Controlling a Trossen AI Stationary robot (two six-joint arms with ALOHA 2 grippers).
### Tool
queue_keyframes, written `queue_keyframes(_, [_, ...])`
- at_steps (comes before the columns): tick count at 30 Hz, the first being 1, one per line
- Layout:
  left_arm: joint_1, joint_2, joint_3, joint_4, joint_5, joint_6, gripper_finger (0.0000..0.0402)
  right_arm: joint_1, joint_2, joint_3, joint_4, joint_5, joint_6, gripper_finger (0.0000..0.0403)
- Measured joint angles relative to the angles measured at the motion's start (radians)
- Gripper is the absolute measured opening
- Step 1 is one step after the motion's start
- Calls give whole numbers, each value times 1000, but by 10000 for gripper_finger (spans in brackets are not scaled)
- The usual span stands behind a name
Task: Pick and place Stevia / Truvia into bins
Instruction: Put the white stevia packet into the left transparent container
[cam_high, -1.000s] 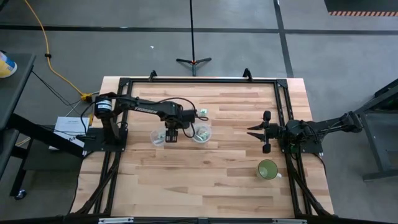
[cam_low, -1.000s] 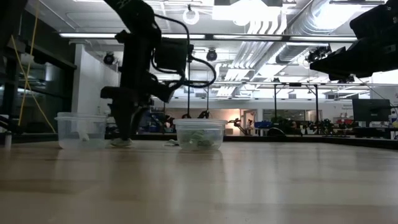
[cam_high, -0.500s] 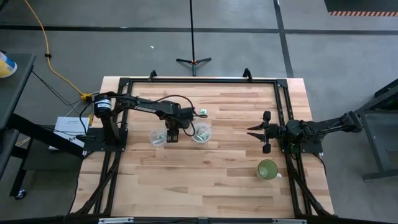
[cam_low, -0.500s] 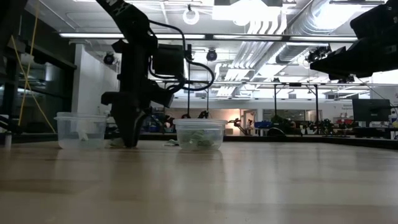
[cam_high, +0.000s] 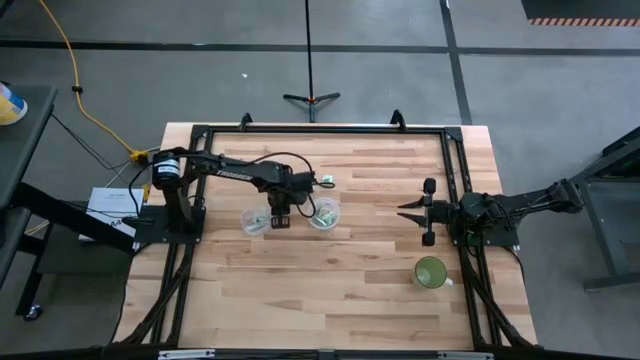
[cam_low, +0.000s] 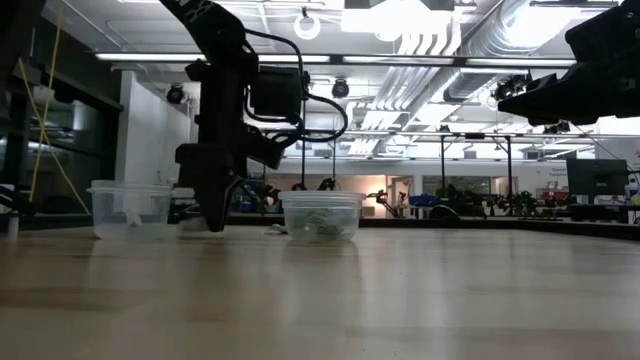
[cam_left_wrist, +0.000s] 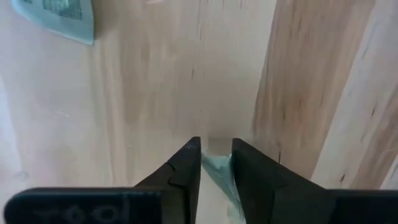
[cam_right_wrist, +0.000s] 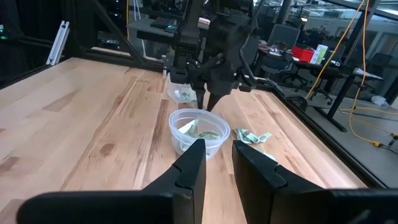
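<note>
One sachet (cam_left_wrist: 217, 171) between left pincer (cam_left_wrist: 216, 163) fingers

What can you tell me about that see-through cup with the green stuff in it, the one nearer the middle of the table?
The clear plastic cup is small and round-rimmed, standing upright on the wooden table. Pale green and white sachets lie piled inside it, well below the rim. A few more sachets lie on the wood beside it. The left gripper is down at the table next to it, not touching it.
</note>
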Motion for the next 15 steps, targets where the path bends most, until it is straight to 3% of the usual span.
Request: queue_keyframes(15, [0, 0, -1, -3, 8, -67, 197, 0, 0, 0, 0, 1, 0, 71])
